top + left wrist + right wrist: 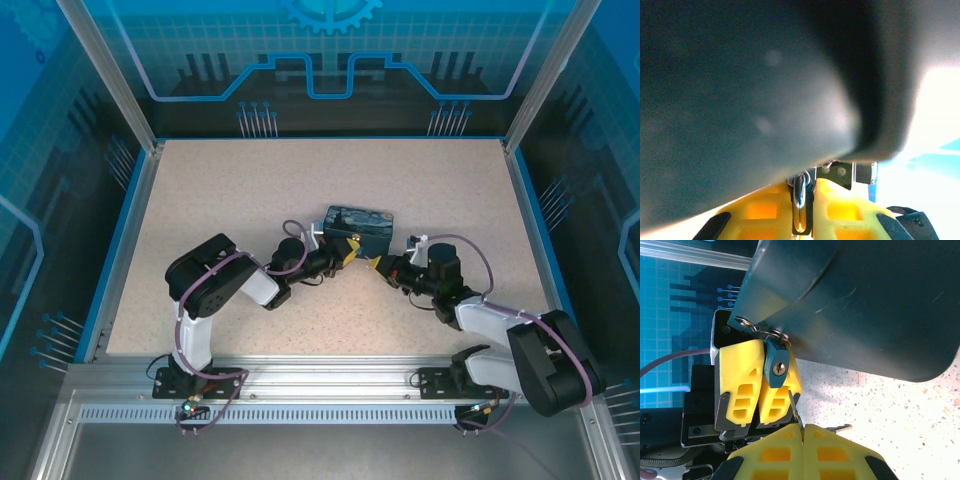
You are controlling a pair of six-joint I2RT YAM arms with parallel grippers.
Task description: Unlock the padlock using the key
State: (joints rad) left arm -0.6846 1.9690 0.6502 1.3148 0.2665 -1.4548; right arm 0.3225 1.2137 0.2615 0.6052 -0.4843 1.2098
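The small teal padlock [775,362] shows its brass keyhole in the right wrist view and hangs from wire rings on the dark box [865,300]. My left gripper [805,189] is shut on the padlock [800,197], its yellow fingers [740,377] on either side of the lock body. My right gripper [803,430] is shut on the key [794,407]. The thin blade points up, and its tip stops just below the keyhole, outside it. From above, both grippers [350,251] [377,265] meet at the box's near side.
The box with the swirly painted lid [360,225] sits mid-table and looms blurred over the left wrist camera. A second key [837,428] sticks out beside my right fingers. Speckled tabletop [250,190] spreads all round, bounded by blue rails and glass walls.
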